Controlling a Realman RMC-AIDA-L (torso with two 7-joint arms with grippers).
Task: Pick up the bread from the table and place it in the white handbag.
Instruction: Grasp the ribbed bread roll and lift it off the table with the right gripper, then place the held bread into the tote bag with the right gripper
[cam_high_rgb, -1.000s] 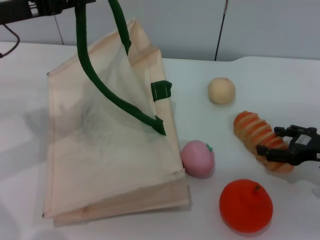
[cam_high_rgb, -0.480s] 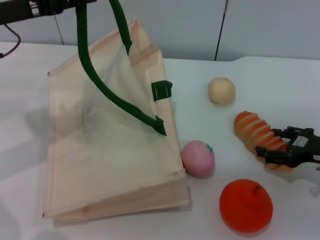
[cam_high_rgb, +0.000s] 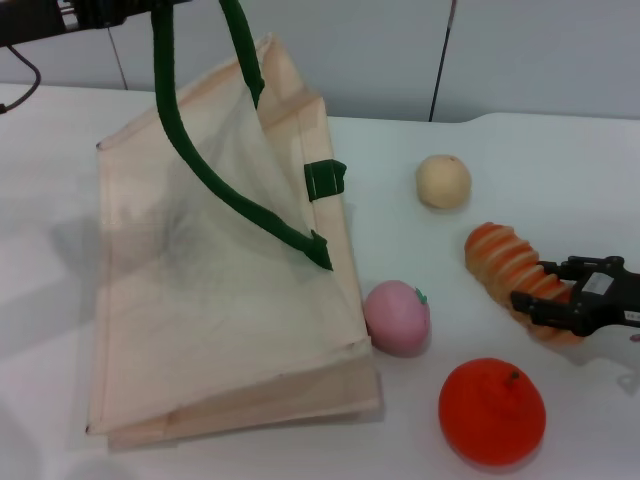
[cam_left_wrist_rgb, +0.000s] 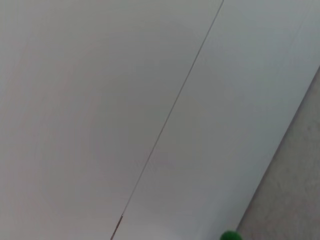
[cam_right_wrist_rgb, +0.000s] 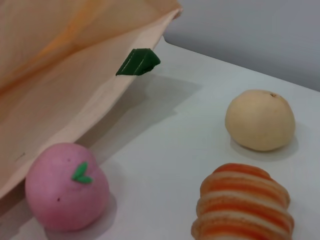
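The right pincer (cam_high_rgb: 543, 283) sits low at the worktop's right side, its two dark fingers spread around the near end of the bread (cam_high_rgb: 505, 268), one finger on each flank. Compared with a moment ago it has barely shifted (the loaf looks nudged very slightly toward the bag), and the fingers have not lifted anything. The bread lies flat on the worktop (cam_high_rgb: 560, 170), its far end pointing toward the beige ball (cam_high_rgb: 443, 181), with the orange sphere (cam_high_rgb: 492, 411) just in front and the pink fruit (cam_high_rgb: 397, 316) nearer the bag. The white handbag (cam_high_rgb: 200, 300) rests to the left, one green handle (cam_high_rgb: 165, 80) held up by the left pincer (cam_high_rgb: 150, 6) at the upper left, whose grip I cannot tell.
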